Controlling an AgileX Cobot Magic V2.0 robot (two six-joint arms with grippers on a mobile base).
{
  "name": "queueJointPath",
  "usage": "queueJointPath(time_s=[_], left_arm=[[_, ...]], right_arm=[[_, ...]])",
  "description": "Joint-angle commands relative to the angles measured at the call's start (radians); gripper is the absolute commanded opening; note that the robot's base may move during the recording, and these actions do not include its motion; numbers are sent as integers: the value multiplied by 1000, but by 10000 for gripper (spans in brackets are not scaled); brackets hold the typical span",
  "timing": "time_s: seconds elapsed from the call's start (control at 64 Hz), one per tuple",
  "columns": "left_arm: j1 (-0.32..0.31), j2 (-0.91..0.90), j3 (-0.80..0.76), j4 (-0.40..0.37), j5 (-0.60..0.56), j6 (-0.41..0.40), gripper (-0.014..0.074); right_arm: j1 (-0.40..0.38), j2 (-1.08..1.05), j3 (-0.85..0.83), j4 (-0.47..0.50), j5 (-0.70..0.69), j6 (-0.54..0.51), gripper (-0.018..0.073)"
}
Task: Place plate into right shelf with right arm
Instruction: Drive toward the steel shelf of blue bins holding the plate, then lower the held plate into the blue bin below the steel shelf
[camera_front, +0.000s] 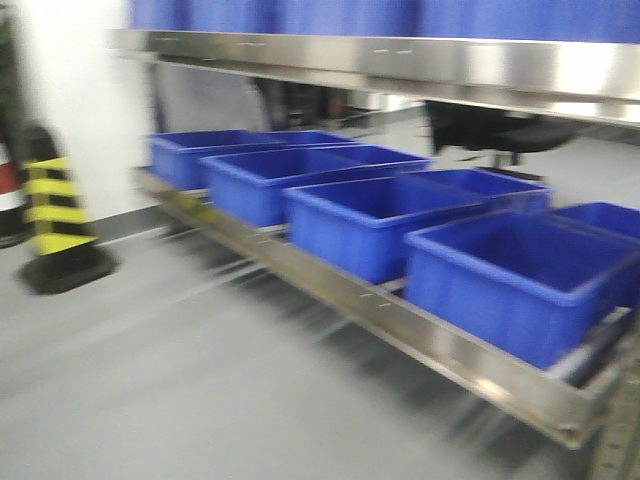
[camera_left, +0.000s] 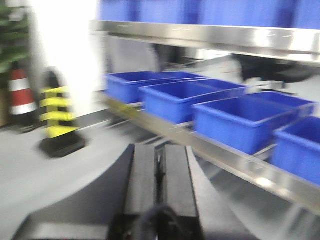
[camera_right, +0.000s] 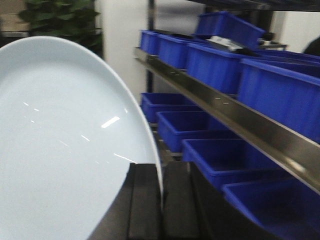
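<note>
In the right wrist view the white plate (camera_right: 60, 145) fills the left half of the picture, standing on edge. My right gripper (camera_right: 161, 172) is shut on the plate's rim, one black finger on each face. The right shelf (camera_right: 225, 112) is a stainless-steel rack running along the right, its tiers carrying blue bins. The same shelf (camera_front: 400, 320) crosses the blurred front view. My left gripper (camera_left: 160, 155) is shut with nothing between its fingers, pointing toward the shelf (camera_left: 220, 150). Neither arm shows in the front view.
Blue plastic bins (camera_front: 520, 275) line the lower tier in a row, with more bins (camera_right: 215, 62) on the upper tier. A black-and-yellow striped cone (camera_front: 55, 215) stands on the grey floor at the left, with a red-and-white cone (camera_left: 21, 92) beside it. A green plant (camera_right: 60, 17) is in the background.
</note>
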Motion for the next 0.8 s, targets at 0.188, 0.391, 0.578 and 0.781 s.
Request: queueJointPath(time_s=[0.188,0.391,0.578,0.781], left_arm=[[-4,-12,8,-2,-89,-2,-47],[-4,-12,8,-2,-89,-2,-47],[-4,-12,8,-2,-89,-2,-47],[-4,-12,8,-2,-89,-2,-47]], right_arm=[[0,17,-29,-15,-98,-6,51],[0,17,-29,-15,-98,-6,51],[0,17,-29,-15,-98,-6,51],[0,17,-29,-15,-98,-6,51]])
